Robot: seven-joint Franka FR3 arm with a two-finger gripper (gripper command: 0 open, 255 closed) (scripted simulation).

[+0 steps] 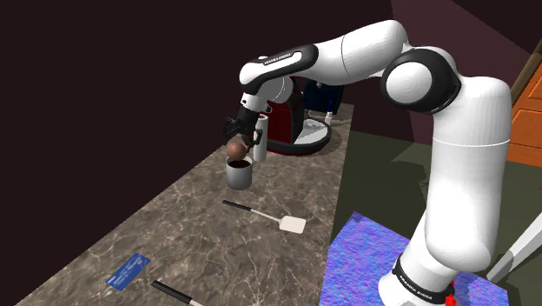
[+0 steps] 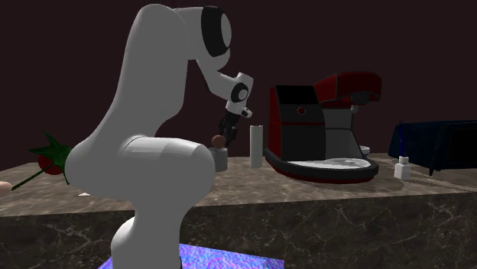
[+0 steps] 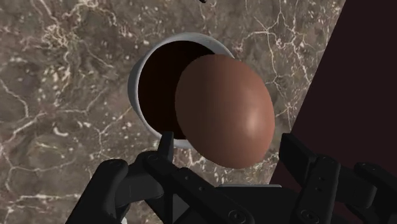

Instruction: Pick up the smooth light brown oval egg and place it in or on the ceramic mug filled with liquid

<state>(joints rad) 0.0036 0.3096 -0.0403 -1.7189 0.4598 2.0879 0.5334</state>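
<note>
A smooth brown egg (image 1: 236, 152) rests on the rim of a grey mug (image 1: 239, 176) of dark liquid, on the marble counter. My black gripper (image 1: 237, 130) hangs just above it, open, its fingers clear of the egg. In the wrist view the egg (image 3: 226, 111) lies between the spread fingertips (image 3: 167, 143), over the near side of the mug (image 3: 137, 83). The second exterior view shows the egg (image 2: 218, 140) atop the mug (image 2: 221, 160) beneath the gripper (image 2: 227, 130).
A red and black coffee machine (image 1: 295, 122) and a white cylinder (image 1: 261, 139) stand right behind the mug. A white spatula (image 1: 271, 218), a blue card (image 1: 128, 269) and a black-handled utensil (image 1: 174, 294) lie nearer along the counter. A rose (image 2: 50, 160) lies at the second exterior view's left.
</note>
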